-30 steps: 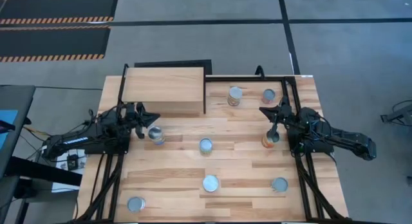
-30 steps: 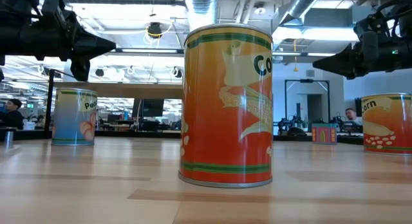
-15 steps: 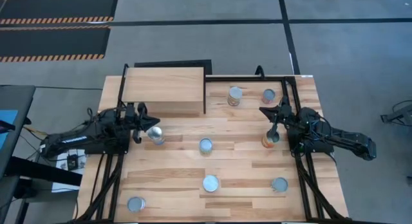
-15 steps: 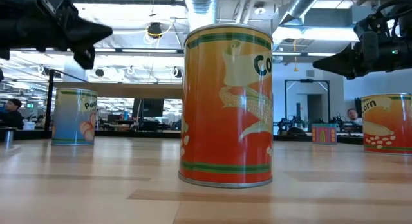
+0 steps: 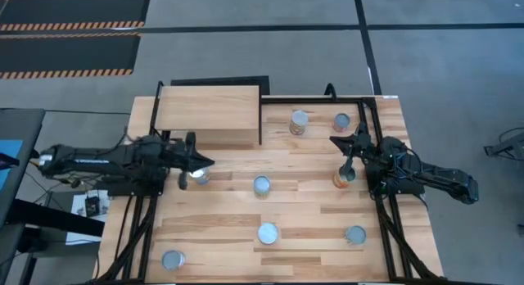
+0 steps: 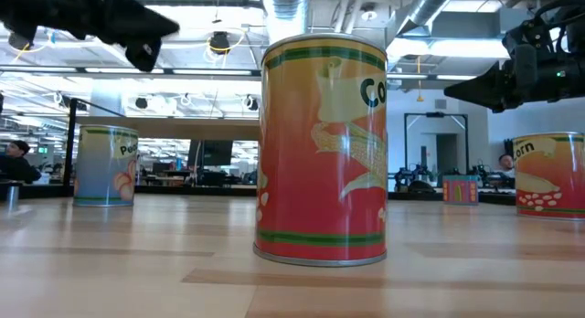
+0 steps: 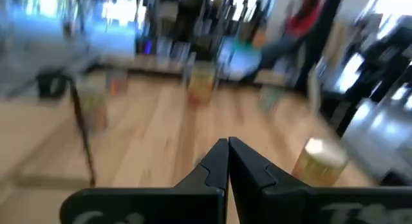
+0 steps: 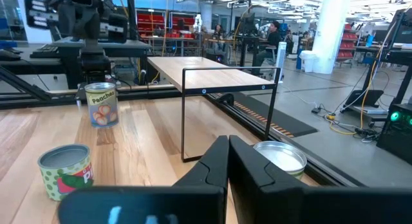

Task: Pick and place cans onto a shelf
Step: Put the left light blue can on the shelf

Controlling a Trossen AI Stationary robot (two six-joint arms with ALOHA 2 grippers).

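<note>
Since no can stands on the shelf (image 5: pixel 209 113) at the upper left of the high view, the task looks barely begun. Eight cans are spread over the planked table (image 5: pixel 303 219): the nearest can (image 5: pixel 197 174) sits left of centre, just below the shelf's front edge, and an orange-red can (image 6: pixel 322 149) fills the middle of the low view. These tins are probably rigid, with some weight, and smooth metal sides may slip, so I would grasp one across its round body, at mid height. The left gripper (image 5: pixel 203 162) hovers over that nearest can, fingers fully closed, holding nothing. The right gripper (image 5: pixel 347 172), at centre right over another can (image 5: pixel 341 179), is nearly closed and seems empty.
</note>
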